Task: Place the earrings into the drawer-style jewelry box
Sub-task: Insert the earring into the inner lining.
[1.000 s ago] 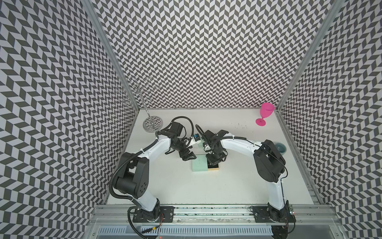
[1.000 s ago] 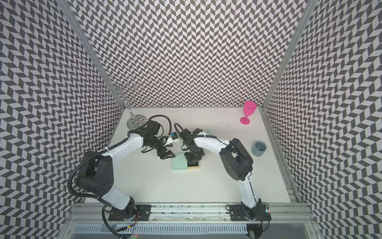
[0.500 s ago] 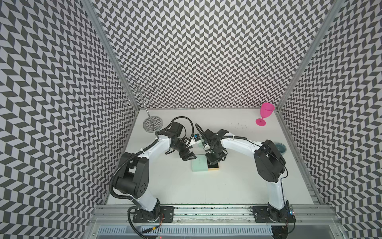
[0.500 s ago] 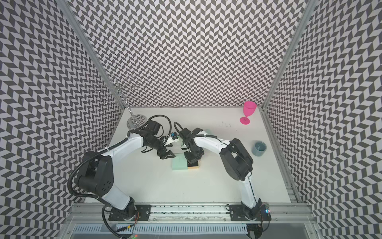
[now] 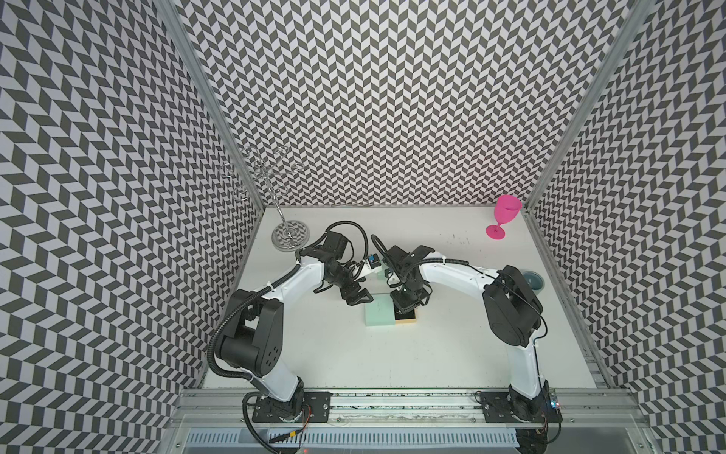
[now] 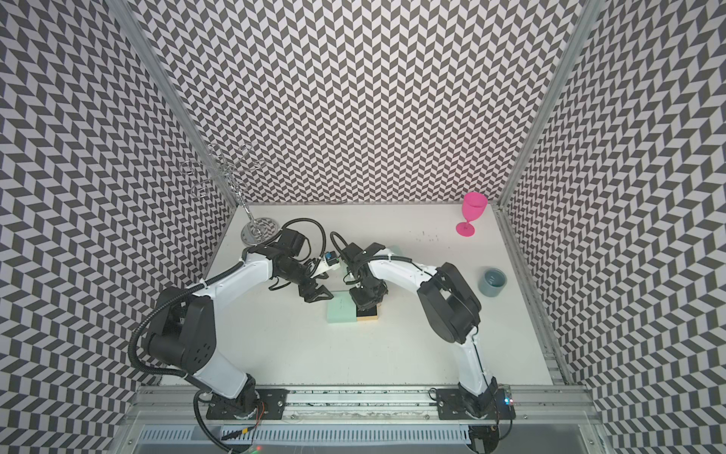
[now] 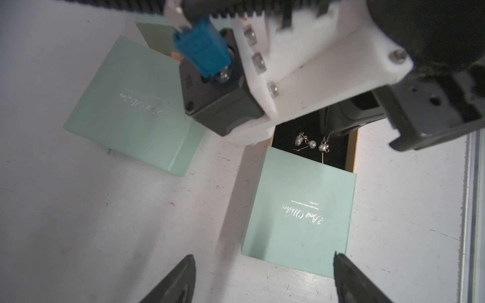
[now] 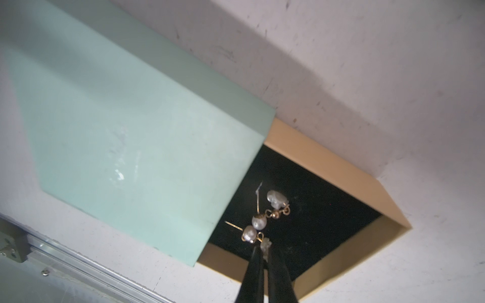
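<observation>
- While the right gripper point(image 8: 265, 248) pinches one of two earrings point(image 8: 259, 221) inside the drawer point(image 8: 328, 204), the left gripper point(image 7: 263, 255) gapes wide.
- Drawer juts from its mint sleeve point(image 5: 379, 314) toward 3 o'clock; bare table point(image 5: 393, 361) at 6 o'clock.

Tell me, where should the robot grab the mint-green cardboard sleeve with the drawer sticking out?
Probably pinch the mint-green cardboard sleeve across its two long side walls, coming from above: it lies flat, and the tan drawer sticks out one end.
</observation>
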`<state>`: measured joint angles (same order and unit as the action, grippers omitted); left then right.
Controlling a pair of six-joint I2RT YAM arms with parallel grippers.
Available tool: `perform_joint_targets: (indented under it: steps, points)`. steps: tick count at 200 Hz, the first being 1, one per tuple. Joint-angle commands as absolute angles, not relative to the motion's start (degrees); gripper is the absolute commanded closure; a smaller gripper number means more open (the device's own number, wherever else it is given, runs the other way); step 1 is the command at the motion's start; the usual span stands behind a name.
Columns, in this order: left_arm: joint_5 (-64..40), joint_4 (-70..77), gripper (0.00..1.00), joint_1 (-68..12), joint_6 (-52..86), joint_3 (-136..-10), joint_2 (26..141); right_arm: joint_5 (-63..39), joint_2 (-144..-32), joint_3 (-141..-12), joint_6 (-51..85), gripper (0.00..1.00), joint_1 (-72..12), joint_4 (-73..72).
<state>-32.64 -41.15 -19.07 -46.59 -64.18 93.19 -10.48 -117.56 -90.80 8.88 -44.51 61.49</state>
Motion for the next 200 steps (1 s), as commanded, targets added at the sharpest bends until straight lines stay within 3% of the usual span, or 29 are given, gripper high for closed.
perform_joint_targets:
  steps: [1, 200]
  points:
    - [-32.98, -41.02, 0.17, -18.9, -47.35, -63.94, 91.26, -10.11, -115.86, -90.13, 8.0, 0.93, -44.91, 61.52]
    - [-32.91, -41.22, 0.17, -18.73, -47.33, -63.75, 91.05, -9.5, -118.03, -88.36, 8.26, 0.95, -44.86, 58.45]
